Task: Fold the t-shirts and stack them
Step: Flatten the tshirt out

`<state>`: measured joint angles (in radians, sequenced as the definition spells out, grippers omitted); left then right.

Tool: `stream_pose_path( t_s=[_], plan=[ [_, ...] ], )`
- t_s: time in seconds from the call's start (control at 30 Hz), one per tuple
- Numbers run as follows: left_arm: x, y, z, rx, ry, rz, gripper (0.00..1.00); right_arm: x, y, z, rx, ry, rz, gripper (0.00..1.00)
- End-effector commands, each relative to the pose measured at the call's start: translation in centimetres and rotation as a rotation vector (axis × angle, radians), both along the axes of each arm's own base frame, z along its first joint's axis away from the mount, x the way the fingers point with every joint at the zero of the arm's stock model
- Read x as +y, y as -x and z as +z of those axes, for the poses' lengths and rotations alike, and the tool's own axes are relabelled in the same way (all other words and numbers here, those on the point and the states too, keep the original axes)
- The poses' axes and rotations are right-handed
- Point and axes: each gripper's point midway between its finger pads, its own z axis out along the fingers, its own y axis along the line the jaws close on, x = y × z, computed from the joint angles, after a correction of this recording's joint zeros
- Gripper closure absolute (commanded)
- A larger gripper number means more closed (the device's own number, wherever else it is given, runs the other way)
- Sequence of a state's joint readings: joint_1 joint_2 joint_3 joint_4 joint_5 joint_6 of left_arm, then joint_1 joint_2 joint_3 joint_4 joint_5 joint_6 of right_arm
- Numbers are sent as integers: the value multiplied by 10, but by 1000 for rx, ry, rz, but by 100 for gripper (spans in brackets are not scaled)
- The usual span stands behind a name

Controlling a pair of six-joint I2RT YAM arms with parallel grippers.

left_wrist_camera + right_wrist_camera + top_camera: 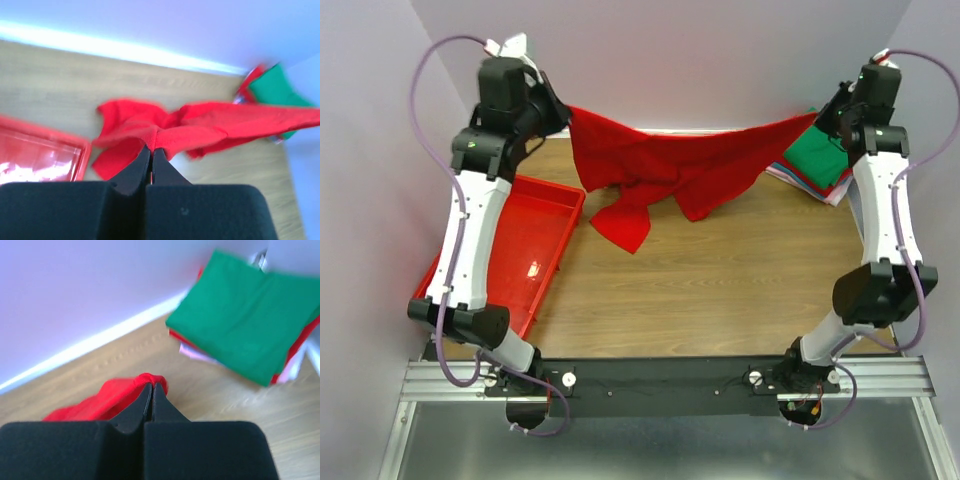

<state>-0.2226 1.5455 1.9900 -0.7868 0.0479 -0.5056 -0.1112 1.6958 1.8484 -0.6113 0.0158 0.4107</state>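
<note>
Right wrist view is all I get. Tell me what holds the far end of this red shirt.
Observer: The left pincer is shut on the other end of the red t-shirt.
Operator: Report how the cloth hangs.
Observer: It spans from there to the right pincer, sagging in the middle, with a loose flap drooping lowest left of centre.
Operator: Say what lies under the left arm.
Observer: A red tray, along the left side.
</note>
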Motion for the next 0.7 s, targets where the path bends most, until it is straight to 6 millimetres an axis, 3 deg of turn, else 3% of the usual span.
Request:
stream_pose_path(
  t_s=[0.0, 0.03, 0.07, 0.17, 0.2, 0.37, 0.53, 0.6, 0.67],
  plan=[
    [0, 20, 68, -140, 87, -60, 100, -26, 30, 78, -146, 176, -80, 99],
    [3, 28, 88, -188, 106, -69, 100, -32, 38, 96, -181, 200, -114, 99],
    [3, 33, 97, -206, 120, -75, 100, -34, 54, 121, -233, 217, -134, 99],
    [3, 55, 126, -277, 163, -102, 100, -40, 79, 158, -316, 243, -191, 99],
    [4, 61, 134, -299, 173, -105, 100, -40, 94, 179, -369, 249, -205, 99],
    [14, 115, 192, -490, 229, -97, 100, -44, 141, 239, -531, 249, -285, 99],
    [20, 150, 232, -632, 279, -101, 100, -44, 171, 277, -645, 249, -312, 99],
    [18, 149, 234, -639, 288, -112, 100, -45, 171, 279, -649, 251, -316, 99],
    [11, 132, 223, -609, 289, -129, 100, -44, 158, 267, -616, 250, -303, 99]
  ],
)
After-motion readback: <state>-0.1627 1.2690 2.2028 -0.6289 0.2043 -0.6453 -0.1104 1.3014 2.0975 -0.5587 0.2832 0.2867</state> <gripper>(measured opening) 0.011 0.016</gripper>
